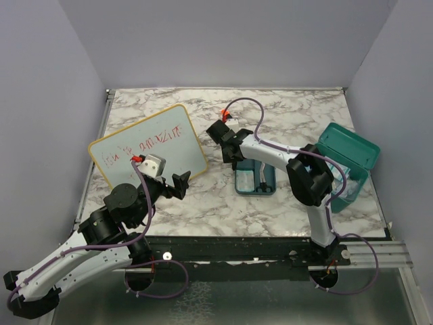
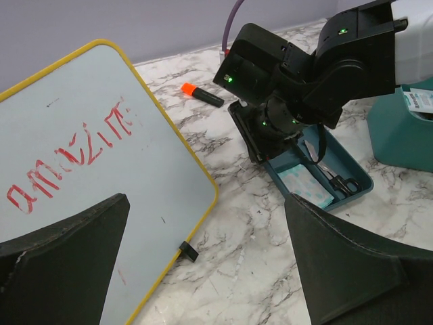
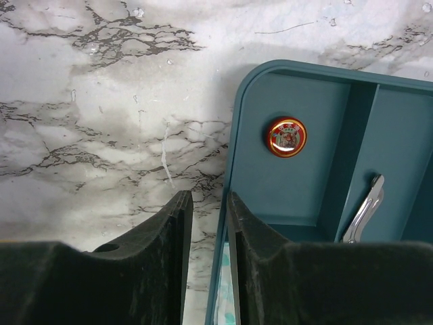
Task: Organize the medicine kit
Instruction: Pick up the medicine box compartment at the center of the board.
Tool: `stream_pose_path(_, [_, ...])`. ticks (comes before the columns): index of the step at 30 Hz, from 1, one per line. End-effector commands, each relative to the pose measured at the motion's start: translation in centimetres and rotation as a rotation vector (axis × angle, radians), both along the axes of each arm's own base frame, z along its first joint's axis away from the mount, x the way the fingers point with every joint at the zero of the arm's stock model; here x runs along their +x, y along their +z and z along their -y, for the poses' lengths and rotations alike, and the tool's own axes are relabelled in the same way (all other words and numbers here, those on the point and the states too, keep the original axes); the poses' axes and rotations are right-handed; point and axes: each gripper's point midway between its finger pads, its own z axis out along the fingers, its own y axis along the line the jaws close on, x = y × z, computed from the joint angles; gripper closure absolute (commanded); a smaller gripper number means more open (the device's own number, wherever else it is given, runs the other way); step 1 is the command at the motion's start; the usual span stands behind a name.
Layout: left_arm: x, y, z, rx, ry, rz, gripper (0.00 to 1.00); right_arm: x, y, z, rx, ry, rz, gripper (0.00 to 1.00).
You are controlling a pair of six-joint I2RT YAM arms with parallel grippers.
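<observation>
The medicine kit's case (image 1: 348,143) is standing open at the table's right side, its lid raised; its contents are not showing clearly. The matching tray (image 3: 318,81) is lying apart on the marble, just left of the case. It is holding a round red-and-gold tin (image 3: 285,137) in one compartment and a metal tool (image 3: 365,208), cut off by the finger, in the next. The right gripper (image 3: 208,200) is standing narrow astride the tray's rim, marble showing in the gap, so it is not gripping. The left gripper (image 2: 206,203) is hanging wide open by the whiteboard (image 2: 74,142).
</observation>
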Motion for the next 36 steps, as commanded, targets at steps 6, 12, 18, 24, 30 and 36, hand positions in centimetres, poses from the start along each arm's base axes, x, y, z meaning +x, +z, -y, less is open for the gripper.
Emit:
stream_pose_path(6, [0.2, -0.1, -0.2, -0.012, 0.020, 0.003, 0.01, -0.3, -0.3, 1.8, -0.079, -0.043, -0.012, 0.67])
stream_pose_path(12, [0.2, -0.1, -0.2, -0.008, 0.019, 0.003, 0.01, 0.0, 0.1, 2.4, -0.077, -0.063, -0.001, 0.62])
stream_pose_path(18, [0.2, -0.2, -0.2, -0.005, 0.018, 0.001, 0.01, 0.0, 0.0, 2.2, -0.067, -0.059, -0.010, 0.62])
stream_pose_path(24, [0.2, -0.2, -0.1, -0.005, 0.016, -0.001, 0.01, 0.1, 0.3, 2.2, -0.056, -0.066, -0.010, 0.62])
stream_pose_path(30, [0.2, -0.4, 0.0, -0.001, 0.012, -0.003, 0.01, 0.3, -0.9, 2.3, -0.056, -0.056, -0.019, 0.63])
stream_pose_path(36, [0.3, -0.4, 0.0, 0.000, 0.014, -0.001, 0.01, 0.6, -1.9, 2.2, -0.074, -0.031, -0.027, 0.66])
